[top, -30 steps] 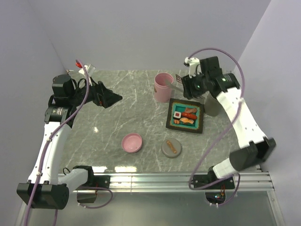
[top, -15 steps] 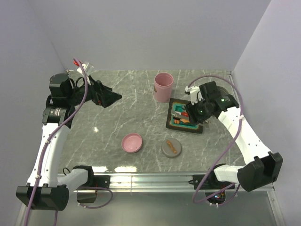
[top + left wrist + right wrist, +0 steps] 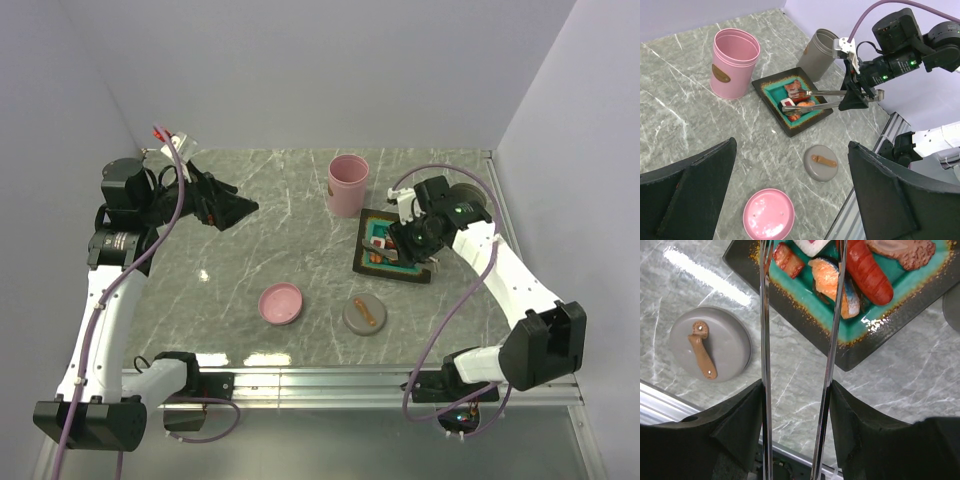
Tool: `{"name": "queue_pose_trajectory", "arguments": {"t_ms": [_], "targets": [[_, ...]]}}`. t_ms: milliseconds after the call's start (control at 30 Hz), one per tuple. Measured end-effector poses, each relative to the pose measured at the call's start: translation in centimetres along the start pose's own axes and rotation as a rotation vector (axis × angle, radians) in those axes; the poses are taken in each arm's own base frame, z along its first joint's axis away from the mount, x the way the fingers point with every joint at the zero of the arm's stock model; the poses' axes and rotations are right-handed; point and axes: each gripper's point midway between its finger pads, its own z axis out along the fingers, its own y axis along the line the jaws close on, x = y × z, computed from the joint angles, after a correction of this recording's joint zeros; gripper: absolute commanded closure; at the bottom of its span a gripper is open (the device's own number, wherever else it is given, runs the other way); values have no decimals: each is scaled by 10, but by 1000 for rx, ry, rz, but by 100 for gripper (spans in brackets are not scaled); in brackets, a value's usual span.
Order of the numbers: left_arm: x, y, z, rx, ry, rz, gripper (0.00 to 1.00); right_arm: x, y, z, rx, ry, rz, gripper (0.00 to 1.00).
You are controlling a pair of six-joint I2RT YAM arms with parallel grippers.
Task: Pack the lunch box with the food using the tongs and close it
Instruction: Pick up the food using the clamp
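The right claw [image 3: 413, 240] hangs low over the black tray [image 3: 396, 275] at the right of the marble desk [image 3: 250, 260], and it is pinching the tongs [image 3: 826, 99]: in the right wrist view its 2 fingers [image 3: 740, 415] press on the outer sides of the 2 slim metal arms, which run apart from each other up across the tray. From the left wrist view the tongs reach out level from that claw, their tips down among the food [image 3: 795, 96] on the tray's teal inside; whether they have hold of a piece cannot be told. Close up, 1 tong arm passes beside a small red-brown piece [image 3: 788, 258] at the tray's edge, and the other crosses an orange piece [image 3: 826, 276] next to a long red piece [image 3: 867, 271]. The left claw [image 3: 228, 205] hovers above the far left of the desk with its fingers spread wide and nothing between them. A pink canister [image 3: 348, 185] stands open just beyond the tray, and a grey canister [image 3: 819, 52] stands open beside the tray's far corner. On the near side of the desk lie a pink lid [image 3: 281, 302] and a grey lid [image 3: 365, 315] with a brown handle, near each other and apart from the tray.
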Motion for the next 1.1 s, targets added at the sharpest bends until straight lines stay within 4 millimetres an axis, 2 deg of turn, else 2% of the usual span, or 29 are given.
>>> {"name": "queue_pose_trajectory", "arguments": {"t_ms": [333, 633, 900, 1100], "targets": [[-2, 1, 1, -2, -8, 9, 1, -4, -5, 19, 0, 27, 8, 41], [-2, 3, 3, -2, -7, 8, 1, -4, -5, 19, -5, 26, 11, 42], [-2, 6, 5, -3, -6, 6, 1, -1, -13, 19, -12, 30, 38, 47], [-2, 7, 5, -3, -5, 5, 1, 5, -12, 24, -33, 69, 48, 51]]}}
